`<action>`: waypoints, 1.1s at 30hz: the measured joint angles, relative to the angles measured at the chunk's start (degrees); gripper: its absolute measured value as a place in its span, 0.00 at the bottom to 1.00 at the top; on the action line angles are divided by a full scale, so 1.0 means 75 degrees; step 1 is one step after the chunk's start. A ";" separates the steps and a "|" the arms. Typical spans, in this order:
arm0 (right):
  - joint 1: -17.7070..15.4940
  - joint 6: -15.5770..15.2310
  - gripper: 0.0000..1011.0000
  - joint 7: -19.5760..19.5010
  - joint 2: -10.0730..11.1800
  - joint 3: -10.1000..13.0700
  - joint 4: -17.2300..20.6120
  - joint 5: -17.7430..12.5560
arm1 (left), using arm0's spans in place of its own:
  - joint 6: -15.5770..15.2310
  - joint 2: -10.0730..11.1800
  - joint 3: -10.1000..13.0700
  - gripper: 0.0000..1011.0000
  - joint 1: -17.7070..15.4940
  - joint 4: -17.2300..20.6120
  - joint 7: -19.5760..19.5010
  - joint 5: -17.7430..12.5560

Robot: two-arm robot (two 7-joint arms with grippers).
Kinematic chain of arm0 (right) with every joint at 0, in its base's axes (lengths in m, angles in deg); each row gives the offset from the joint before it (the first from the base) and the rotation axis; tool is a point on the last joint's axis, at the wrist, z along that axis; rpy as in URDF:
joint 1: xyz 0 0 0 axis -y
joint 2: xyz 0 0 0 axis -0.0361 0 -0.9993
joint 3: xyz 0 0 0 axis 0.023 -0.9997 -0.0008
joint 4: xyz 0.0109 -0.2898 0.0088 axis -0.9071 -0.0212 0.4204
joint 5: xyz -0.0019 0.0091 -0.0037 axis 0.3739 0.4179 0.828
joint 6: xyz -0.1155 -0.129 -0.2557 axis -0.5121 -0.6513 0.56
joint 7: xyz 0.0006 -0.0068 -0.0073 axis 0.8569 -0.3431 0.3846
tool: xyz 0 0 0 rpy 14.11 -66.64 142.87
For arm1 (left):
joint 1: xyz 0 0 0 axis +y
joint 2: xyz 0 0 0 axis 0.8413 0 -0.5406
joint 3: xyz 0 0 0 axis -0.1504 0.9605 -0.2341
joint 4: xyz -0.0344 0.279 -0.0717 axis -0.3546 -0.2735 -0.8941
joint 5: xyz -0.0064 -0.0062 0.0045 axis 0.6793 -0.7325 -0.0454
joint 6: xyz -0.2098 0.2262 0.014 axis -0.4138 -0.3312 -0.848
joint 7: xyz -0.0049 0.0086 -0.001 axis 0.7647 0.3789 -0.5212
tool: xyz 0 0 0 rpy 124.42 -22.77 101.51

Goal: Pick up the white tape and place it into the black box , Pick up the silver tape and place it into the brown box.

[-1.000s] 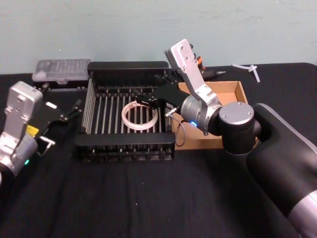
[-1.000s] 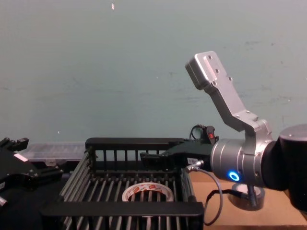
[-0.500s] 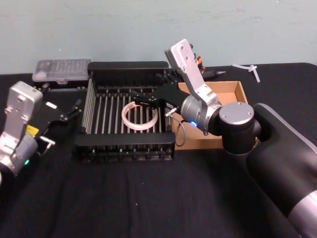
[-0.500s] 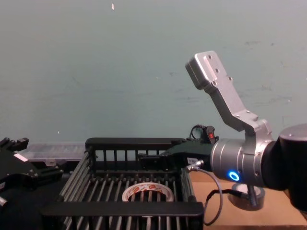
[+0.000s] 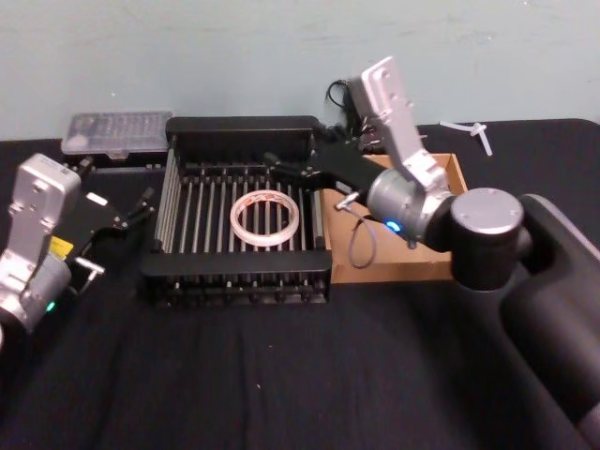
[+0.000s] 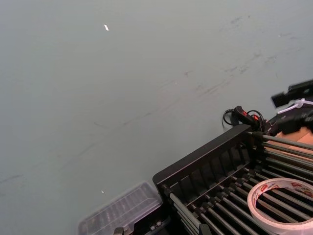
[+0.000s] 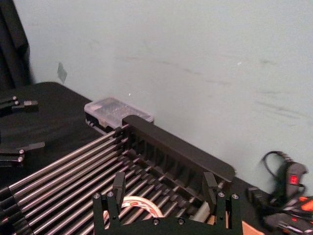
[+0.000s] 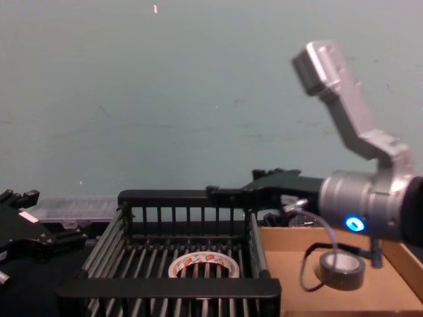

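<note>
**White tape in the crate, silver tape in the tray, both claws empty**

The wide, thin ring of whitish tape with red-printed core (image 5: 265, 216) is seen lying flat on the bars of the black slatted plastic crate (image 5: 242, 137), slightly toward 3 o'clock of the crate's middle. The small thick roll of dull silver-grey duct tape (image 8: 342, 271) is seen resting on the floor of the shallow tan cardboard tray (image 5: 452, 172), which stands at the crate's 3 o'clock side, touching it. The right gripper (image 5: 274, 162) is held above the crate's 1 o'clock corner, its fingers (image 7: 119, 185) spread apart with nothing between them. The left gripper (image 5: 142, 206) is parked at the crate's 9 o'clock, fingers parted, gripping nothing.
</note>
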 joint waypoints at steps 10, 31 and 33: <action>-0.0677 -0.0035 0.99 0.0083 0.0651 0.0617 0.1092 -0.0368 | 0.0000 0.0000 0.0000 0.99 0.0000 0.0000 0.0000 -0.0001; -0.1766 0.0186 0.99 -0.0306 0.1593 0.1741 0.1791 -0.0690 | 0.0000 -0.0001 0.0000 0.99 0.0000 0.0000 0.0000 0.0000; -0.1787 0.0185 0.99 -0.0335 0.1597 0.1776 0.1746 -0.0688 | 0.0000 0.0000 0.0000 0.99 0.0000 0.0000 -0.0001 0.0000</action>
